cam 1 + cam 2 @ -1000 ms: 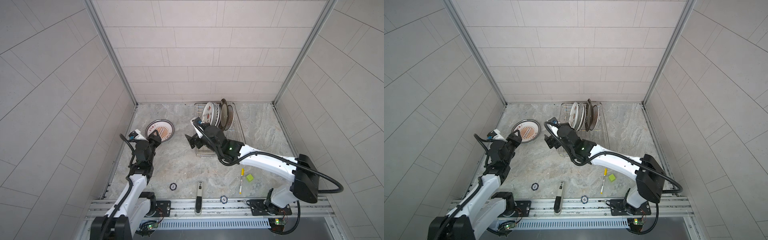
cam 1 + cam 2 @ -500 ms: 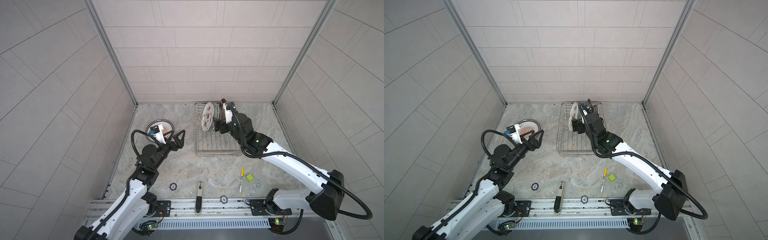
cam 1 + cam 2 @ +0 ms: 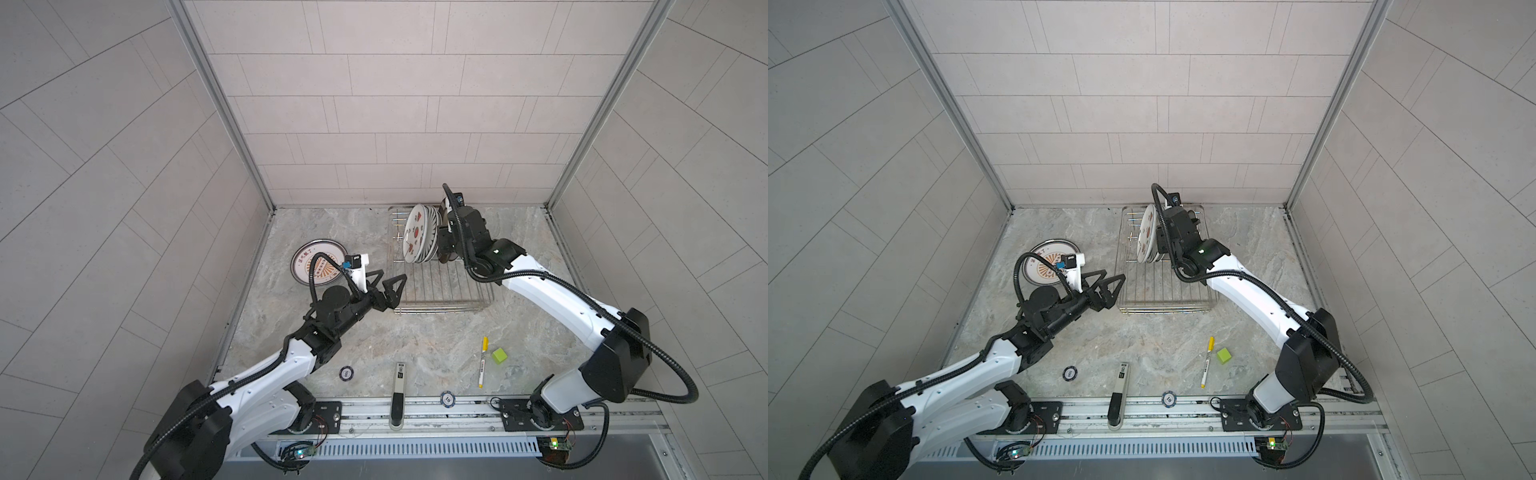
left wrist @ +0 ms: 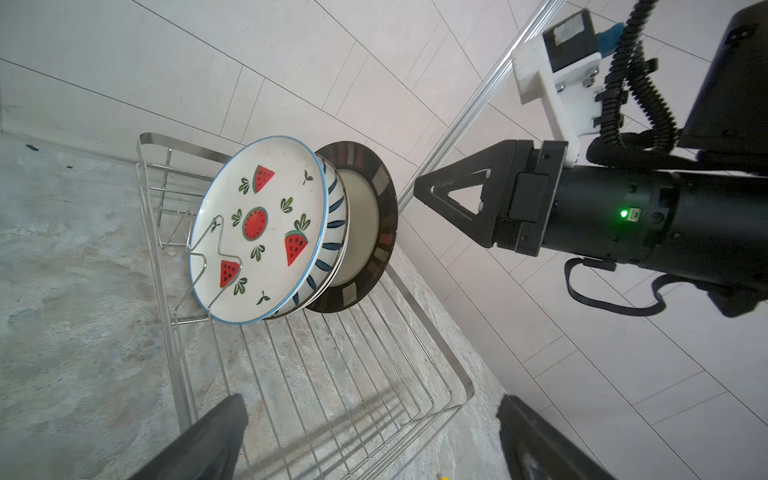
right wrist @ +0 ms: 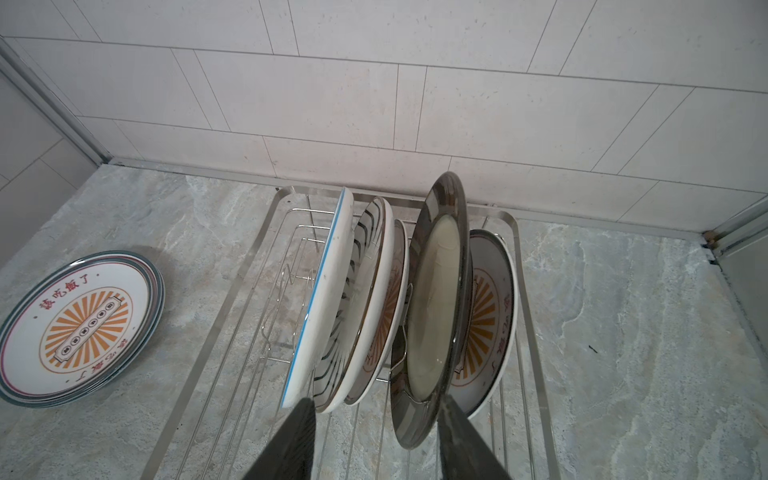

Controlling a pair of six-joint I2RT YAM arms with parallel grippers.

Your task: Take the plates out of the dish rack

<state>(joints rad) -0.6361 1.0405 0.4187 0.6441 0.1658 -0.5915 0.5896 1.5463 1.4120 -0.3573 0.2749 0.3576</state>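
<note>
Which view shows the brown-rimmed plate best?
Right wrist: the brown-rimmed plate shows nearly whole, rim to rim. Left wrist: its face, half hidden behind other plates. Both top views: the right arm mostly covers it.

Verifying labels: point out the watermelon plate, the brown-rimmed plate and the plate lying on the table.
watermelon plate (image 4: 270, 232): left wrist view, painted face.
brown-rimmed plate (image 5: 434, 307): right wrist view, cream centre.
plate on the table (image 5: 85, 328): right wrist view, orange sunburst.

One dish rack (image 3: 440, 308) holds five upright plates (image 5: 320, 303) in front of the right pincer (image 5: 376, 399); one sunburst plate (image 5: 79, 324) lies flat near the left pincer (image 3: 392, 274). Behind both pincers: two poker chips (image 3: 346, 373), one yellow pen (image 3: 482, 361), one green cube (image 3: 499, 354), one black-and-white stick (image 3: 398, 390).
</note>
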